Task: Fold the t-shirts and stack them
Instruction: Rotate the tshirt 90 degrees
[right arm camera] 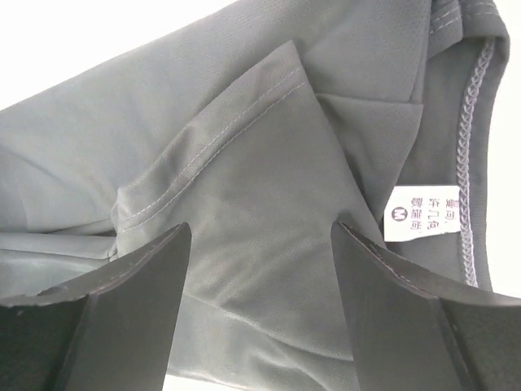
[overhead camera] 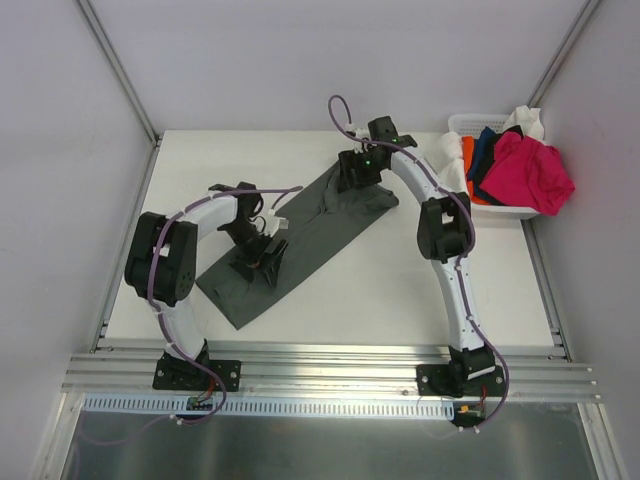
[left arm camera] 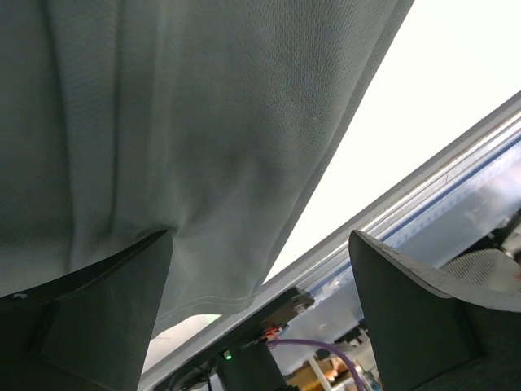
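The left arm's black fingers (left arm camera: 106, 309) are standing released and spread wide. They are hovering low over the near, hem end of the dark charcoal grey t-shirt (overhead camera: 310, 235), and one finger is sitting right against a soft ridge of cloth. Nothing is being clamped between them.

The right arm's black fingers (right arm camera: 122, 309) are also standing apart, grasping nothing. They are hanging just above the collar end, where a stitched sleeve hem is lying folded over the body. A small white printed label (right arm camera: 423, 213) is showing inside the neckline beside a row of chain-like stitching.

The charcoal shirt is lying flat on the smooth white tabletop (overhead camera: 350, 300) between the two arms, folded lengthwise into a long narrow strip. Its long axis is running diagonally, with the hem pointing near-left and the collar far-right. The fabric is looking like a fine, matte knit with shallow lengthwise creases.

In the far right corner, the white slotted plastic basket (overhead camera: 455, 125) is holding a crumpled heap. A magenta-pink t-shirt (overhead camera: 530, 170) is spilling over its right rim. A navy t-shirt (overhead camera: 487, 150) and an orange t-shirt (overhead camera: 467, 160) are sitting beside it, and a white t-shirt (overhead camera: 528, 120) is poking up behind.
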Motion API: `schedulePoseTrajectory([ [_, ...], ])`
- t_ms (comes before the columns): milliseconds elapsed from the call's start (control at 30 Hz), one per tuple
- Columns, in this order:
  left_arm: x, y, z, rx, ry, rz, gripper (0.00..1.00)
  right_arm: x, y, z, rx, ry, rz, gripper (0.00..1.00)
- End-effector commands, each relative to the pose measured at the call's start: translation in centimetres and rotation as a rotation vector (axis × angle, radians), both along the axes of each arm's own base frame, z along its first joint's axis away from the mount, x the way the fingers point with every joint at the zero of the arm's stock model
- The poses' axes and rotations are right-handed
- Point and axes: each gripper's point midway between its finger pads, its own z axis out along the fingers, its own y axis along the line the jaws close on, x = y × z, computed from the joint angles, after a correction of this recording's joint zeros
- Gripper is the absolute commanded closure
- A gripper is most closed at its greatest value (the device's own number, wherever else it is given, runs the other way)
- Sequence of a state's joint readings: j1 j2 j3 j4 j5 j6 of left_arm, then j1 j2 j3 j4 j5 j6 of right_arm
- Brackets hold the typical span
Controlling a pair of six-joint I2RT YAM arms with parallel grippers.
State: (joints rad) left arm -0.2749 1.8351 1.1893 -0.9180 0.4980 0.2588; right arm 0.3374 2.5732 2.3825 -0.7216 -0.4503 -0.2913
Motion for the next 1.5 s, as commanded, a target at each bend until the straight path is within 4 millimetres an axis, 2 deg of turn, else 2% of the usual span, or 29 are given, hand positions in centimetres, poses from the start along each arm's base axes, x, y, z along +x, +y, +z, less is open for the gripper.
schedulePoseTrajectory([
  [0,2.9,0.8,3.3,0.015,-0.162,-0.028,0.08,-0.2,-0.3,8.7,0.044,-0.145,0.004,0.26],
  [67,4.6,0.5,4.9,-0.01,-0.221,-0.022,0.08,-1.6,-0.8,10.6,0.039,-0.156,0.021,0.26],
  [100,5.2,0.5,5.4,-0.021,-0.239,-0.016,0.07,-2.8,-1.2,12.5,0.042,-0.162,0.023,0.26],
  [167,6.4,0.4,6.1,-0.039,-0.274,-0.014,0.07,-5.0,-1.6,11.6,0.037,-0.088,0.024,0.26],
  [200,7.2,0.6,6.4,-0.041,-0.289,-0.005,0.07,-6.2,-1.8,12.6,0.05,-0.075,0.024,0.26],
  [233,7.6,0.8,6.4,-0.046,-0.293,0.003,0.07,-7.7,-2.1,10.8,0.038,-0.007,0.021,0.26],
  [300,8.7,1.4,6.1,-0.049,-0.295,0.031,0.07,-9.3,-2.3,10.5,0.048,0.033,0.02,0.26],
  [333,9.1,1.7,6.0,-0.045,-0.298,0.038,0.07,-10.6,-2.6,8.9,0.032,0.084,0.025,0.26],
  [467,10.6,3.1,4.3,-0.028,-0.265,0.072,0.07,-12.7,-3.1,6.6,0.012,0.173,0.029,0.26],
  [567,11.7,4.2,3.3,-0.01,-0.261,0.074,0.07,-13.1,-3.2,5.1,0.0,0.211,0.038,0.26],
  [733,12.3,5.9,1.2,-0.005,-0.209,0.115,0.08,-12.5,-3.1,3.0,-0.014,0.246,0.031,0.26],
  [867,12.0,7.1,-0.5,0.021,-0.169,0.113,0.08,-11.8,-3.2,0.6,-0.032,0.287,0.021,0.26],
  [933,11.4,7.2,-0.9,0.026,-0.155,0.106,0.09,-11.0,-3.4,0.4,-0.031,0.284,0.003,0.26],
  [1000,10.5,7.3,-1.3,0.03,-0.129,0.108,0.09,-10.5,-3.5,-0.6,-0.033,0.3,-0.009,0.26],
  [1067,9.3,7.1,-1.3,0.026,-0.101,0.111,0.09,-9.4,-3.4,-0.4,-0.026,0.28,-0.022,0.26],
  [1100,8.8,7.1,-1.4,0.024,-0.093,0.109,0.09,-9.1,-3.5,-1.0,-0.027,0.289,-0.029,0.26],
  [1167,7.8,6.9,-1.0,0.022,-0.09,0.101,0.1,-7.6,-3.3,-0.5,-0.012,0.256,-0.038,0.26],
  [1300,4.0,6.2,-1.2,0.02,-0.028,0.069,0.1,-4.8,-3.2,-0.3,0.006,0.203,-0.063,0.26],
  [1333,3.3,5.8,-1.1,0.016,-0.019,0.053,0.11,-4.3,-3.1,-0.9,0.006,0.201,-0.066,0.26],
  [1400,2.0,5.0,-0.9,0.005,-0.005,0.037,0.11,-2.3,-2.7,0.3,0.026,0.136,-0.074,0.26],
  [1467,1.0,3.9,-0.8,0.004,0.005,0.006,0.11,-1.0,-2.4,0.0,0.038,0.106,-0.08,0.25],
])
